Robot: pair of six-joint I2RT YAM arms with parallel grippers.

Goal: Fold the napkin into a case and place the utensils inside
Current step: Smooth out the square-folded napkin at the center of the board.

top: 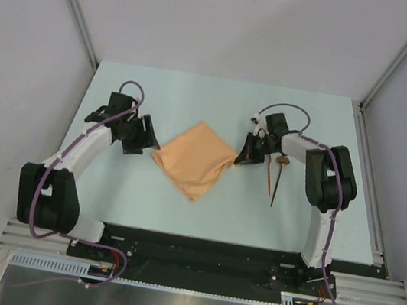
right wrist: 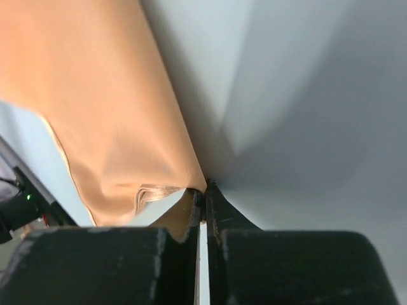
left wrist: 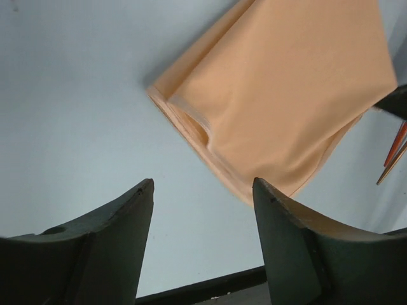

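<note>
The peach-orange napkin (top: 195, 159) lies folded as a diamond in the middle of the table, with layered edges showing at its left corner (left wrist: 191, 121). My right gripper (top: 244, 157) is at the napkin's right corner. In the right wrist view its jaws (right wrist: 205, 188) are shut and pinch the tip of the cloth (right wrist: 95, 95). My left gripper (top: 145, 143) stands open just left of the napkin, with only bare table between its fingers (left wrist: 203, 184). The two reddish-brown utensils (top: 275, 178) lie side by side to the right of the right gripper, the spoon's bowl pointing away from me.
The pale table (top: 179, 210) has a raised rail along its right edge (top: 372, 187). White walls close off the back and both sides. The arm bases sit on the black bar (top: 195, 252) at the near edge.
</note>
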